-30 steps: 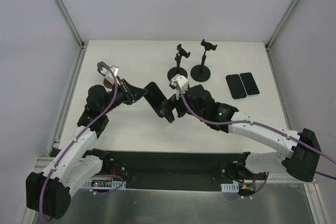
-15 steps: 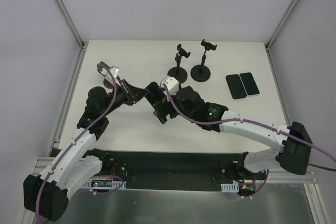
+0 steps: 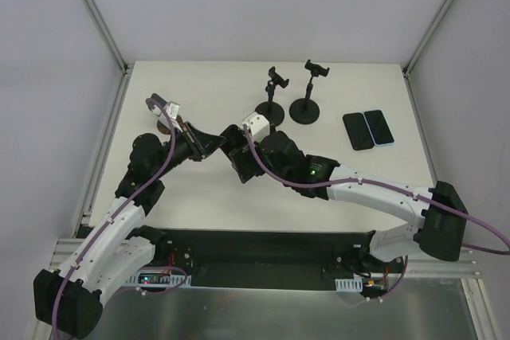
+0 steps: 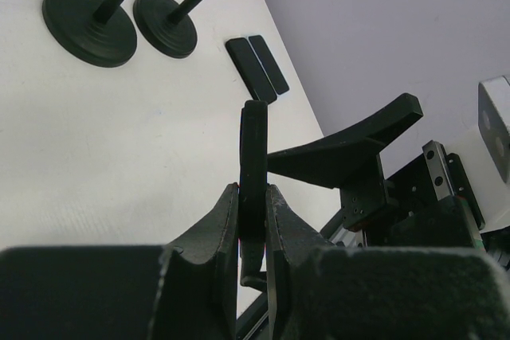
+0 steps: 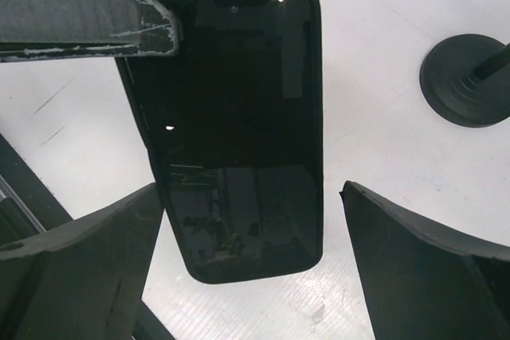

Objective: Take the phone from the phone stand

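Pinching phone [image 4: 253, 157] edgewise, left fingers [image 4: 218, 230] closed, right fingers [image 5: 414, 260] wide apart, flanking it

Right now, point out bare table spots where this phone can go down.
Bare table: back left corner beside the stands; front strip between the arms; patch nearer than the two flat phones. Crowded: the middle, where the left gripper holds the phone by the open right gripper.

The black slab phone [image 5: 239, 125] has a smooth, glossy, glass-like face that mirrors its surroundings. The white table top [image 5: 382, 77] looks matt and finely textured. The round black stand base [image 5: 466, 77] is dull. The left gripper [image 4: 253, 190] has matt black plastic fingers [image 4: 211, 232], scuffed whitish at their edges.
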You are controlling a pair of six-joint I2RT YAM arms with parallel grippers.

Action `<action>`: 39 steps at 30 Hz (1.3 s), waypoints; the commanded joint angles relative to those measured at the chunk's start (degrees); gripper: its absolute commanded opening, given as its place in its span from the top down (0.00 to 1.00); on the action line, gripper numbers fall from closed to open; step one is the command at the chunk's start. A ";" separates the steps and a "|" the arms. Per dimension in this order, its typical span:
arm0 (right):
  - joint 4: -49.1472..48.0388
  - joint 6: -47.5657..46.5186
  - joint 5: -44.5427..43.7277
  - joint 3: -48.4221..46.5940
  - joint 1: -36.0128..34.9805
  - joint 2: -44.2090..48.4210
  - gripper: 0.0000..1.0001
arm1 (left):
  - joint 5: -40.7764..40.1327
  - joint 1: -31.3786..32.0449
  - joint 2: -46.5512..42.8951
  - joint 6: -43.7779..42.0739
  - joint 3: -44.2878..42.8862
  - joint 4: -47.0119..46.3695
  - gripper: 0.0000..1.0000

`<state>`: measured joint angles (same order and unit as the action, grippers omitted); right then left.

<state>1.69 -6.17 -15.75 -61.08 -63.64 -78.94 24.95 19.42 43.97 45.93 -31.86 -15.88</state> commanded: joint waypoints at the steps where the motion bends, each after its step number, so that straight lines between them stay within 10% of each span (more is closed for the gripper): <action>1: -1.96 -0.41 -1.83 -2.99 -0.35 -0.87 0.04 | -0.08 0.53 -1.78 1.88 -0.75 -3.81 1.00; 9: -1.96 -1.38 2.38 -4.05 -0.52 -1.92 0.01 | 0.19 0.62 -1.95 2.32 -1.37 -3.81 1.00; 24: 3.05 -5.16 1.43 -5.19 -0.70 -2.36 0.31 | 0.01 0.71 -2.13 2.32 -1.72 -1.97 1.00; 31: 7.70 -8.32 -0.60 -5.10 -0.61 -1.05 0.62 | -2.09 0.71 -4.15 -2.68 -2.77 3.74 0.63; 39: 16.93 -10.70 -3.85 -4.31 4.48 0.01 0.64 | -11.84 0.71 -13.27 -17.35 -5.50 18.94 0.22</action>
<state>15.35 -15.18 -16.05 -63.66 -62.70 -81.95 19.75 19.57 35.88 38.15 -34.24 -3.95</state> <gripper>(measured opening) 0.751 0.730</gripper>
